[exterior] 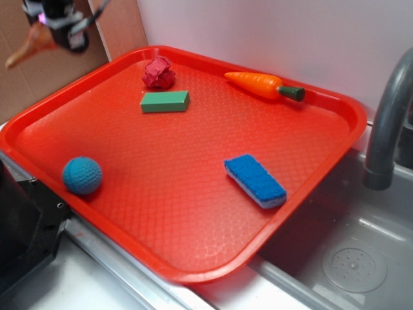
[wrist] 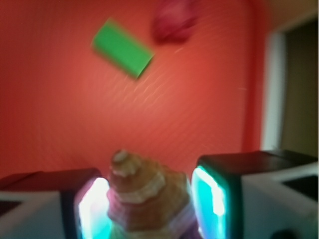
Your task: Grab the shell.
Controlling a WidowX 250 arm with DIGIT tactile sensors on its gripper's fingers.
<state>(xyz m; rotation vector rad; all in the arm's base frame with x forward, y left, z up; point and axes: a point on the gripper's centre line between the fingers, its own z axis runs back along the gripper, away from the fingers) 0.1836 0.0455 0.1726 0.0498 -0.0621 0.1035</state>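
Already, progress: the grab looks done; I judge only a secure hold is left.
Shell: the small tan-orange ridged spiral shell (wrist: 144, 196) sits between the two fingers, its knobbly whorls filling the gap in the wrist view; from the exterior view its pointed tail pokes out to the left at the top corner.
End effector: the black end effector (exterior: 61, 29) is clamped on the shell, a pad (wrist: 92, 211) pressed on each side.
Arm pose: raised high, well above the far left corner of the red textured plastic tray (exterior: 322, 174).
Below: the green rectangular block (wrist: 122, 48) and the wrinkly dark-red paper wad (wrist: 174, 22) lie on the tray, near each other.
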